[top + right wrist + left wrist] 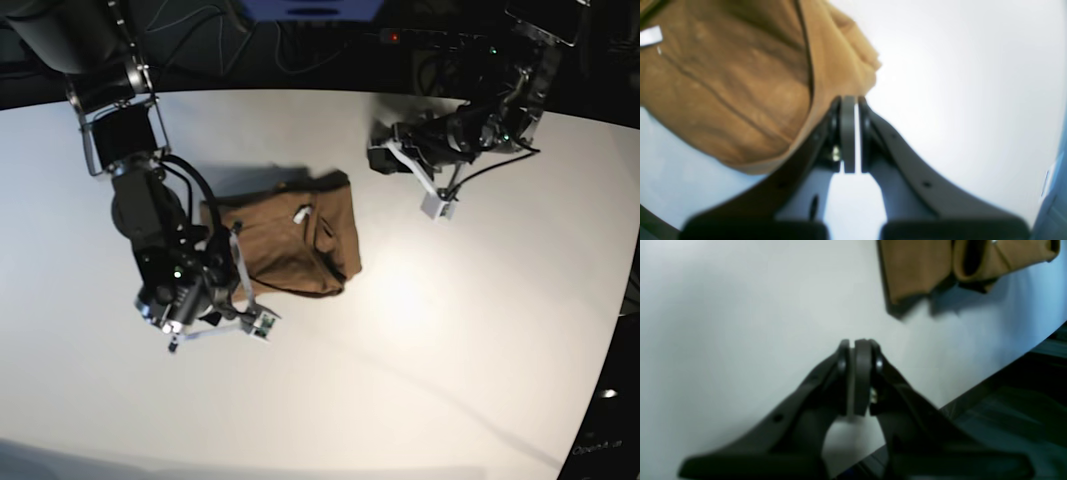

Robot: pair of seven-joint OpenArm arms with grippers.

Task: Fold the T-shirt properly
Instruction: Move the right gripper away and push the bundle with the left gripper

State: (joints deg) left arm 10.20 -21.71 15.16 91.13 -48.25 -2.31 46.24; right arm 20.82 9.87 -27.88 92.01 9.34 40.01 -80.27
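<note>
In the right wrist view the right gripper [850, 133] fills the lower middle of the frame, its fingers [847, 133] drawn together with only a thin sliver of light between the pads, pinching nothing. The T-shirt [740, 90] spreads across the upper left of that frame, tan-brown and creased, its lower edge passing just behind the left finger; whether cloth and finger touch I cannot tell. A small white tag [650, 35] sits at the far left edge.

In the left wrist view the left gripper [858, 373] sits at lower centre, its fingers [863, 373] pressed together on nothing, over the bare white tabletop [740, 340]. The shirt lies well apart from it, at the top right of the frame, a folded edge and an open sleeve showing.

From the base view, the shirt [290, 245] lies in a compact bundle left of the middle of the tabletop [450, 350], the tag [301, 213] on its upper part. The right gripper [238, 262] is at the shirt's left edge; the left gripper [382, 158] hangs at upper right, clear of the cloth.
</note>
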